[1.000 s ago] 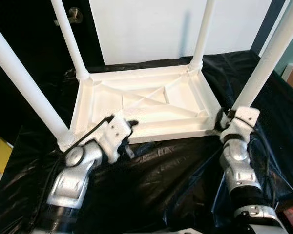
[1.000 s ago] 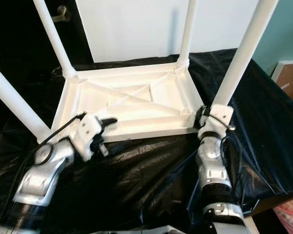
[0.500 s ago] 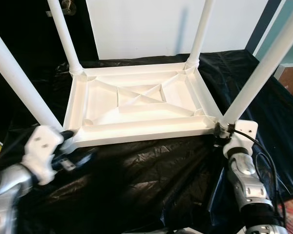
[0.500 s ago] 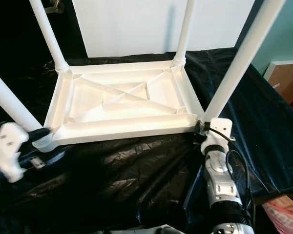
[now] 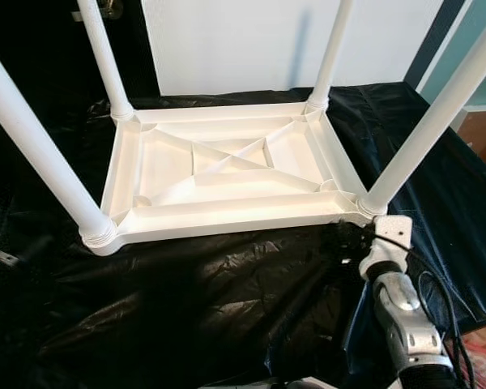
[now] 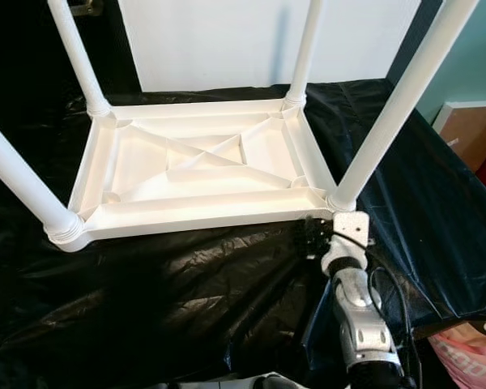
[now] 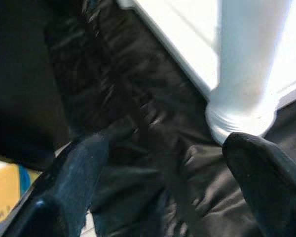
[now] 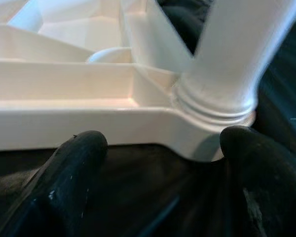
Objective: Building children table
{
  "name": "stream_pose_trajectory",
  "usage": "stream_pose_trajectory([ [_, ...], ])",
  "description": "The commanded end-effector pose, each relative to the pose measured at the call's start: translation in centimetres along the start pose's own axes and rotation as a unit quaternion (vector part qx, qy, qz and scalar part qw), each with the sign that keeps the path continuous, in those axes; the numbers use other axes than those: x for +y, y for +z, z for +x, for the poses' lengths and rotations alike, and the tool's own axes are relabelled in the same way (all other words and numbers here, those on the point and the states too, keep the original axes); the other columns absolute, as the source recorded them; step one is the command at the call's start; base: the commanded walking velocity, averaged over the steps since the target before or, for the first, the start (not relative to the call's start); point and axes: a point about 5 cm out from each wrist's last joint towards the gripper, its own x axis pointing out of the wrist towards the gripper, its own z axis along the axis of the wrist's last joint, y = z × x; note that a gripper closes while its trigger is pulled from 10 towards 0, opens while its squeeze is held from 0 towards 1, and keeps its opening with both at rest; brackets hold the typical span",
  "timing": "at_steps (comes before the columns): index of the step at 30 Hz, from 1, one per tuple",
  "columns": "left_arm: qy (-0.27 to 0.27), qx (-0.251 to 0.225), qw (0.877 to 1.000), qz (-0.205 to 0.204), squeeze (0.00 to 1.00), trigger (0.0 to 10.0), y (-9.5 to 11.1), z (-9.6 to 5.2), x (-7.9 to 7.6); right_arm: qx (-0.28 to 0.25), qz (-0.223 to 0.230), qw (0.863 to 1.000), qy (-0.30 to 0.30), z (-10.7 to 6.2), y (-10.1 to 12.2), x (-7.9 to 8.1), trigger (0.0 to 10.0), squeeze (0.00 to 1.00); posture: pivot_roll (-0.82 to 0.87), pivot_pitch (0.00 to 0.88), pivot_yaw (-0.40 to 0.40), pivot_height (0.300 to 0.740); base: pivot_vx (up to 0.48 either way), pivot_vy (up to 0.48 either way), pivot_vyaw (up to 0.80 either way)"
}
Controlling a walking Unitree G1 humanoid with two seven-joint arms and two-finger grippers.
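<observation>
Right wrist view looks along the right gripper [image 8: 155, 163], whose two black fingers [image 8: 71, 168] stand spread apart with nothing between them, just short of the near right corner of the table [image 8: 64, 94]. One fingertip sits below the flat rim, the other just beside the ringed collar where the near right leg [image 8: 237, 59] screws in; whether either tip touches the plastic cannot be told. From the head, that gripper [image 6: 312, 237] shows as a dark clump on a white wrist block, close against the same corner.

Left wrist view has the left gripper [image 7: 163, 158] with fingers [image 7: 81, 163] wide apart and holding nothing, above crinkled sheeting, the near left leg [image 7: 246, 64] and its threaded base just beyond one tip but apart from it.

Head views give the whole: the white moulded table [image 5: 227, 162] lies upside down, its underside a shallow tray with crossing ribs, four smooth round legs standing up from the corners. It rests on a glossy, wrinkled black plastic sheet [image 5: 227, 308]. A broad band of that sheet lies bare between the table's near rim and the robot. A white wall panel [image 5: 243, 40] stands behind.
</observation>
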Motion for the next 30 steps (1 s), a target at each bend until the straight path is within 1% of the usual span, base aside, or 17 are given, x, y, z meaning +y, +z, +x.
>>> stream_pose_trajectory([
  [1,0.081,0.007,0.997,0.011,0.00,10.0,-0.4,0.3,1.3,0.012,0.009,1.000,0.014,-0.4,-0.3,0.4,10.0,0.00,0.03,0.092,-0.054,0.740,0.000,0.000,0.00],
  [2,0.090,0.009,0.996,0.010,0.00,10.0,-0.6,1.3,2.1,0.017,0.014,0.999,0.032,-0.5,-0.4,0.9,10.0,0.00,0.02,0.088,-0.051,0.740,0.000,0.000,0.00],
  [3,0.090,0.009,0.996,0.010,0.00,10.0,-0.6,1.3,2.1,0.017,0.014,0.999,0.032,-0.5,-0.4,0.9,10.0,0.00,0.02,0.088,-0.051,0.740,0.000,0.000,0.00],
  [4,0.096,0.015,0.995,0.002,0.00,10.0,-1.1,2.4,2.7,0.021,0.019,0.998,0.055,-0.6,-0.4,1.5,10.0,0.00,0.01,0.078,-0.048,0.740,0.000,0.000,0.00],
  [5,0.096,0.015,0.995,0.002,0.00,10.0,-1.1,2.4,2.7,0.021,0.019,0.998,0.055,-0.6,-0.4,1.5,10.0,0.00,0.01,0.078,-0.048,0.740,0.000,0.000,0.00],
  [7,0.106,0.021,0.994,-0.016,0.00,10.0,-1.7,4.1,3.6,0.025,0.027,0.995,0.090,-0.7,-0.4,2.4,10.0,0.00,0.01,0.070,-0.046,0.740,0.000,0.000,0.00],
  [10,0.125,0.018,0.992,-0.029,0.00,10.0,-1.8,5.6,4.6,0.023,0.035,0.991,0.124,-0.8,-0.1,3.3,10.0,0.00,0.00,0.060,-0.042,0.740,0.000,0.000,0.00],
  [12,0.125,0.018,0.992,-0.029,0.00,10.0,-1.8,5.6,4.6,0.023,0.035,0.991,0.124,-0.8,-0.1,3.3,10.0,0.00,0.00,0.060,-0.042,0.740,0.000,0.000,0.00],
  [17,0.167,0.007,0.986,-0.030,0.00,10.0,-1.3,7.4,6.0,0.019,0.042,0.983,0.176,-0.9,0.3,4.5,10.0,0.00,-0.03,0.042,-0.032,0.740,0.000,0.000,0.00],
  [19,0.188,-0.031,0.981,-0.049,0.00,10.0,0.0,8.5,6.4,0.021,0.040,0.980,0.195,-0.9,0.4,4.9,10.0,0.00,-0.03,0.041,-0.037,0.740,0.000,0.000,0.00],
  [20,0.188,-0.031,0.981,-0.049,0.00,10.0,0.0,8.5,6.4,0.021,0.040,0.980,0.195,-0.9,0.4,4.9,10.0,0.00,-0.03,0.041,-0.037,0.740,0.000,0.000,0.00],
  [22,0.193,-0.095,0.969,-0.119,0.00,10.0,1.5,9.3,6.6,0.025,0.035,0.978,0.205,-0.9,0.4,5.2,10.0,0.00,-0.04,0.045,-0.041,0.740,0.000,0.000,0.00],
  [23,0.193,-0.095,0.969,-0.119,0.00,10.0,1.5,9.3,6.6,0.025,0.035,0.978,0.205,-0.9,0.4,5.2,10.0,0.00,-0.04,0.045,-0.041,0.740,0.000,0.000,0.00],
  [24,0.193,-0.119,0.963,-0.147,0.00,10.0,2.2,9.7,6.6,0.027,0.031,0.977,0.211,-1.0,0.4,5.4,10.0,0.00,-0.05,0.050,-0.042,0.740,0.000,0.000,0.00],
  [28,0.193,-0.132,0.959,-0.161,0.00,10.0,2.5,9.9,6.6,0.029,0.028,0.976,0.216,-1.1,0.4,5.5,10.0,0.00,-0.05,0.050,-0.042,0.740,0.000,0.000,0.00],
  [29,0.167,-0.170,0.951,-0.196,0.00,10.0,3.8,10.8,6.0,0.035,0.027,0.974,0.221,-1.2,0.2,5.7,10.0,0.00,-0.07,0.052,-0.044,0.740,0.000,0.000,0.00],
  [30,0.167,-0.170,0.951,-0.196,0.00,10.0,3.8,10.8,6.0,0.035,0.027,0.974,0.221,-1.2,0.2,5.7,10.0,0.00,-0.07,0.052,-0.044,0.740,0.000,0.000,0.00],
])
